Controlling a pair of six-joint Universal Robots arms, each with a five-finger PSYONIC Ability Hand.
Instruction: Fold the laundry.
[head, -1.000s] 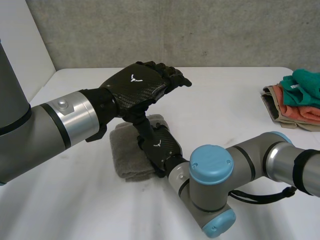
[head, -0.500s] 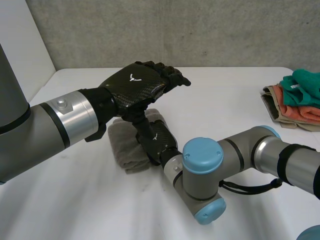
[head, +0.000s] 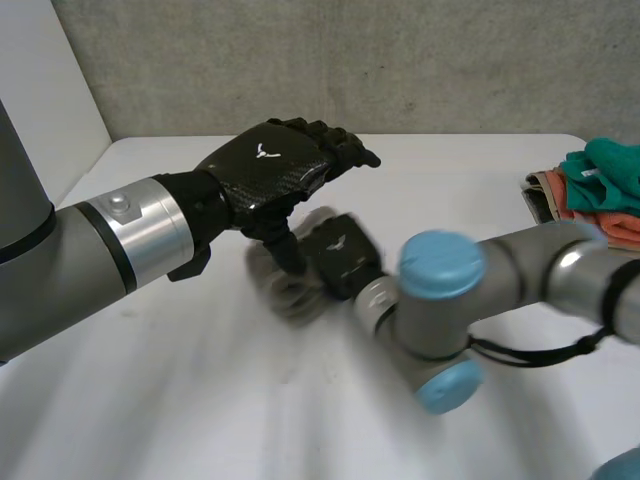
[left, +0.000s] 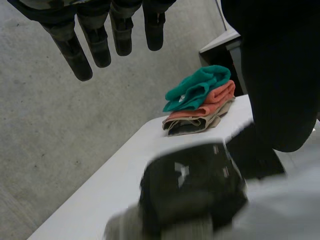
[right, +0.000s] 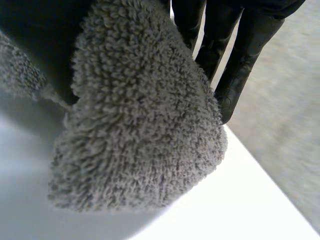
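Note:
A folded grey towel (head: 284, 291) is held low over the white table (head: 180, 400), just below my left hand (head: 265, 165). That hand hovers above it with straight fingers (left: 95, 42) and holds nothing. My right hand (head: 340, 255) reaches in from the right under the left hand. Its fingers (right: 240, 60) and thumb are closed round the thick folded end of the grey towel (right: 145, 125). In the left wrist view, my right hand (left: 192, 182) sits on top of the towel (left: 125, 227).
A stack of folded laundry (head: 595, 195), teal on orange on tan, rests at the table's far right edge; the same stack (left: 200, 100) is beyond the left hand's fingertips. A grey wall stands behind the table.
My right hand has closed on the grey towel, and hand and arm have swung to the right and away from me with it. The left hand has stayed in place.

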